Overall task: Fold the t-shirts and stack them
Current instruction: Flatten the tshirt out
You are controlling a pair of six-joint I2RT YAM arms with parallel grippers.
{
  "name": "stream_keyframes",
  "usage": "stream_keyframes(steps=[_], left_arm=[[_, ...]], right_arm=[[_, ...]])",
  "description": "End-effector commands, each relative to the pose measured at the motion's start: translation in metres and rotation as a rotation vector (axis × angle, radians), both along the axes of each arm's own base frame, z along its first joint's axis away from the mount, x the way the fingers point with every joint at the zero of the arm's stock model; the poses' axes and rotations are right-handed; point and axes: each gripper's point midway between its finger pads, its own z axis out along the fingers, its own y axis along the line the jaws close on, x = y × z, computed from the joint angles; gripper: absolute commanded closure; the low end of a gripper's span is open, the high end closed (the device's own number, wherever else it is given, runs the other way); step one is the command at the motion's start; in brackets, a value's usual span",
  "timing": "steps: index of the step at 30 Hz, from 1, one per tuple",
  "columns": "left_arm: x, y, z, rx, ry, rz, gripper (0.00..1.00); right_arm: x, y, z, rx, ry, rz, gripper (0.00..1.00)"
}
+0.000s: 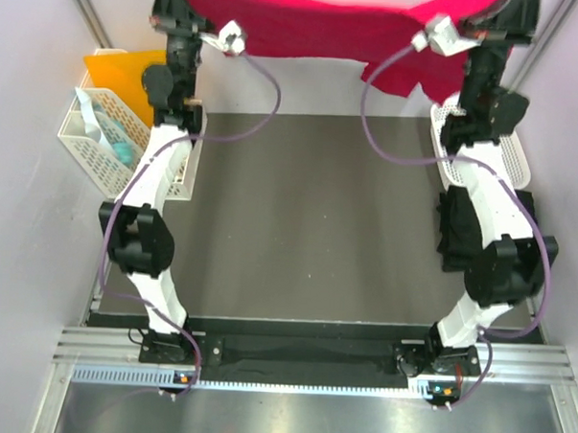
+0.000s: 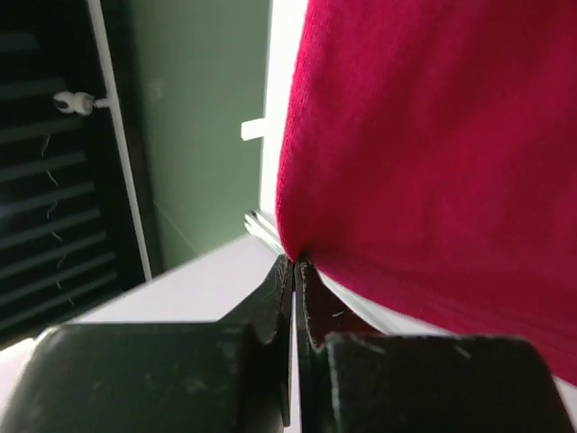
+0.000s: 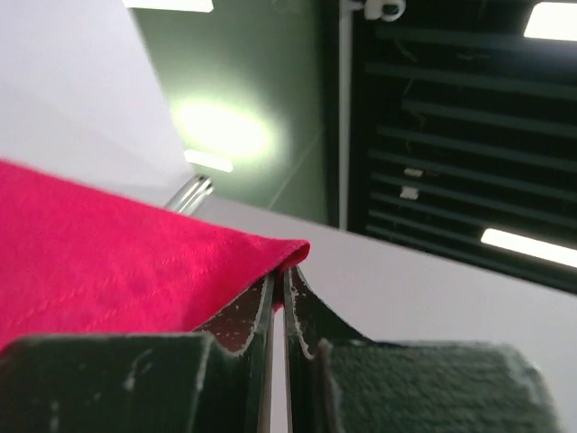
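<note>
A bright pinkish-red t-shirt (image 1: pixel 336 27) hangs stretched between both raised arms at the far end of the table, its lower edge drooping at the right. My left gripper (image 2: pixel 296 262) is shut on a bunched corner of the red cloth (image 2: pixel 433 153). On the other side, my right gripper (image 3: pixel 278 271) is shut on a folded edge of the same shirt (image 3: pixel 108 262). A dark heap that looks like the black t-shirt (image 1: pixel 453 233) lies at the table's right side, partly behind the right arm.
A white lattice basket (image 1: pixel 92 148) at the left holds orange and pale blue items. A second white basket (image 1: pixel 517 167) sits at the right edge. The dark table mat (image 1: pixel 308 217) lies between the arms.
</note>
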Motion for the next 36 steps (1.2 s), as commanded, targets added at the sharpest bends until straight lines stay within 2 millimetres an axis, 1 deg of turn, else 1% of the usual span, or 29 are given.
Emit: stream_keyframes(steps=[1,2,3,4,5,6,7,8,9,10,11,12,13,14,15,17,18,19,21,22,23,24,25,26,27,29,30,32,36], left_arm=[[0.029,0.016,-0.113,-0.035,0.183,0.036,1.00],[0.030,0.017,-0.137,-0.049,0.221,0.028,1.00],[0.041,0.017,-0.200,-0.045,0.357,0.031,1.00],[0.042,0.017,-0.231,-0.041,0.424,0.033,1.00],[0.044,0.019,-0.263,-0.038,0.488,0.042,1.00],[0.039,0.020,-0.312,-0.027,0.570,0.044,1.00],[0.039,0.024,-0.347,-0.032,0.634,0.075,1.00],[0.035,0.024,-0.370,-0.020,0.671,0.088,1.00],[0.027,0.024,-0.402,-0.015,0.729,0.094,1.00],[0.025,0.021,-0.425,-0.007,0.777,0.101,1.00],[0.018,0.023,-0.448,-0.003,0.829,0.112,1.00],[0.015,0.023,-0.460,0.002,0.865,0.118,1.00],[0.011,0.022,-0.464,-0.003,0.881,0.121,1.00],[0.007,0.023,-0.472,-0.022,0.910,0.115,1.00],[0.005,0.024,-0.474,-0.028,0.933,0.114,1.00],[0.003,0.027,-0.479,-0.073,1.008,0.105,1.00],[0.002,0.026,-0.482,-0.083,1.039,0.088,1.00],[-0.003,0.028,-0.490,-0.085,1.113,0.086,1.00],[-0.006,0.026,-0.495,-0.099,1.177,0.053,1.00],[-0.010,0.026,-0.495,-0.090,1.210,0.041,1.00],[-0.017,0.026,-0.507,-0.086,1.275,0.048,1.00],[-0.021,0.021,-0.514,-0.069,1.322,0.019,1.00],[-0.025,0.020,-0.513,-0.058,1.341,0.002,1.00],[-0.030,0.020,-0.522,-0.060,1.391,-0.003,1.00],[-0.033,0.020,-0.525,-0.054,1.415,-0.007,1.00],[-0.035,0.018,-0.527,-0.062,1.444,-0.019,1.00],[-0.041,0.019,-0.535,-0.059,1.493,-0.016,1.00],[-0.045,0.019,-0.539,-0.069,1.529,-0.024,1.00],[-0.062,0.019,-0.552,-0.081,1.626,-0.041,1.00]], right_arm=[[0.062,0.005,-0.135,0.029,0.328,0.036,1.00],[0.068,0.009,-0.162,0.035,0.390,0.062,1.00],[0.071,0.014,-0.186,0.033,0.460,0.076,1.00],[0.080,0.018,-0.245,0.029,0.593,0.081,1.00],[0.080,0.020,-0.269,0.058,0.644,0.094,1.00],[0.080,0.028,-0.294,0.062,0.714,0.109,1.00],[0.078,0.032,-0.335,0.059,0.813,0.110,1.00],[0.075,0.035,-0.353,0.066,0.861,0.123,1.00],[0.072,0.039,-0.373,0.057,0.928,0.127,1.00],[0.069,0.041,-0.395,0.054,0.989,0.132,1.00],[0.067,0.042,-0.406,0.085,1.028,0.138,1.00],[0.064,0.042,-0.423,0.089,1.112,0.132,1.00],[0.062,0.043,-0.433,0.107,1.158,0.146,1.00],[0.057,0.045,-0.433,0.109,1.182,0.163,1.00],[0.053,0.047,-0.448,0.103,1.253,0.166,1.00],[0.048,0.052,-0.454,0.083,1.316,0.195,1.00],[0.043,0.052,-0.473,0.066,1.409,0.189,1.00],[0.042,0.055,-0.472,0.049,1.429,0.196,1.00],[0.036,0.057,-0.486,0.014,1.512,0.198,1.00],[0.036,0.060,-0.484,0.001,1.525,0.211,1.00],[0.033,0.063,-0.488,-0.022,1.559,0.223,1.00],[0.026,0.063,-0.501,-0.037,1.633,0.219,1.00],[0.023,0.065,-0.502,-0.060,1.664,0.224,1.00],[0.018,0.069,-0.509,-0.094,1.712,0.245,1.00],[0.007,0.067,-0.523,-0.113,1.790,0.237,1.00],[-0.002,0.068,-0.533,-0.180,1.853,0.239,1.00],[-0.011,0.066,-0.542,-0.197,1.900,0.235,1.00],[-0.019,0.064,-0.551,-0.252,1.945,0.222,1.00],[-0.037,0.059,-0.570,-0.303,2.052,0.207,1.00]])
